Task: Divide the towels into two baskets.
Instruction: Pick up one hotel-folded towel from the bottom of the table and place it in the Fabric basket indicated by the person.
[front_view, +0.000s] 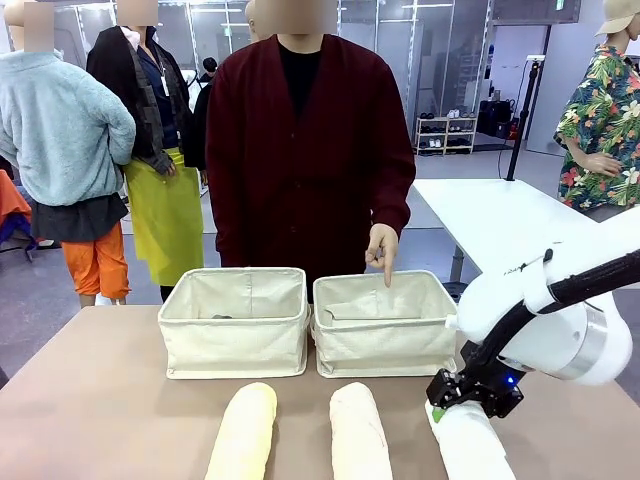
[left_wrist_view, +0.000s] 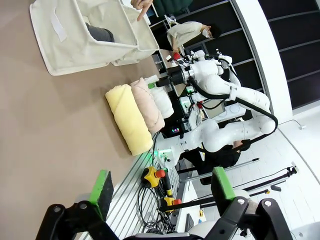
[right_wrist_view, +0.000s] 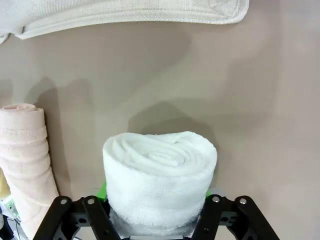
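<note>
Right wrist view: right gripper (right_wrist_view: 156, 200) pinches the white towel (right_wrist_view: 160, 172) at one end on the table (right_wrist_view: 260, 100) before the right basket (front_view: 385, 350), where a person's hand (front_view: 382, 250) points. Left gripper (left_wrist_view: 161, 175) hangs spread; yellow towel (front_view: 245, 430) and cream towel (front_view: 358, 432) lie alongside.

Table (front_view: 100, 420) bears left basket (front_view: 235, 345), right basket (front_view: 385, 345) (adjacent), yellow towel (front_view: 243, 435), pinkish towel (front_view: 360, 435), white towel (front_view: 472, 450).

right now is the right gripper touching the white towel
Touching. Right wrist view: the white towel sits wedged between the green pads of the right gripper.
</note>
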